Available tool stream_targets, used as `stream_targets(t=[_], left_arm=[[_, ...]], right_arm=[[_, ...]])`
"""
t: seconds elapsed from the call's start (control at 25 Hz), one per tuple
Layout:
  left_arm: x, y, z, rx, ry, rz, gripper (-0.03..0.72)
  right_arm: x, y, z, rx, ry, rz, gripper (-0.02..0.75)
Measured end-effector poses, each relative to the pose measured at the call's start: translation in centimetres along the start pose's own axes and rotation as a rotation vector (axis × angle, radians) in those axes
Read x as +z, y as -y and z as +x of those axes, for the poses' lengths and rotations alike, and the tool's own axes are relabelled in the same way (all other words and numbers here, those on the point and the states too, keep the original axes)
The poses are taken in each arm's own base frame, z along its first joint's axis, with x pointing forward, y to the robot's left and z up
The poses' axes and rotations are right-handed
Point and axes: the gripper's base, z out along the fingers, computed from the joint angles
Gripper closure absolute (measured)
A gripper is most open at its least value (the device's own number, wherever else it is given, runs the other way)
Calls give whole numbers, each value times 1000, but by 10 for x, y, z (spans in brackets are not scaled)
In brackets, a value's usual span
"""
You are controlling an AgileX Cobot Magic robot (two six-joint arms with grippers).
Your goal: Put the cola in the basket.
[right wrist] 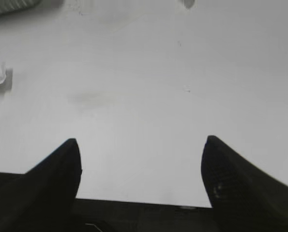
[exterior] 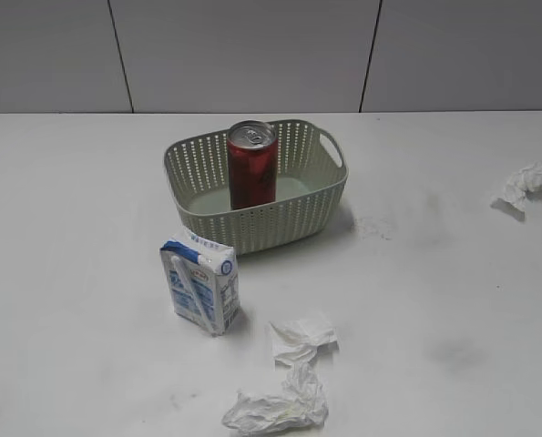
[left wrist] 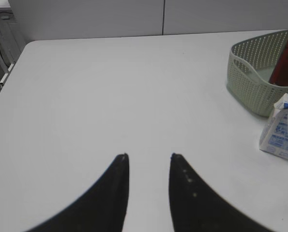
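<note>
Crumpled tissue (exterior: 275,410) lies nearest on the white bench (exterior: 88,228), with a milk carton (exterior: 201,282) standing behind it. The cola (exterior: 252,166) stands upright inside the basket (exterior: 280,221), against its far-left side. The left claw (left wrist: 149,155) hovers parted and empty over bare bench; the right claw (right wrist: 141,140) is spread wide, holding nothing.

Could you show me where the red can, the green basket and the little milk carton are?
cola (exterior: 252,173), exterior view: on the red side of the can.
basket (exterior: 280,223), exterior view: on its perforated front wall.
milk carton (exterior: 202,287), exterior view: on its printed front face.
</note>
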Motion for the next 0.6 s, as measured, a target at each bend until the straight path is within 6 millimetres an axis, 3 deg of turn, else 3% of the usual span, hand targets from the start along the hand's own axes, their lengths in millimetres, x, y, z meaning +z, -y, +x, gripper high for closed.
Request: stream_targets(t=[0.6], left_arm=[[0,0,0,0,0,0,459]], right_arm=[[-28,-1,20,-16,219,-9,157]])
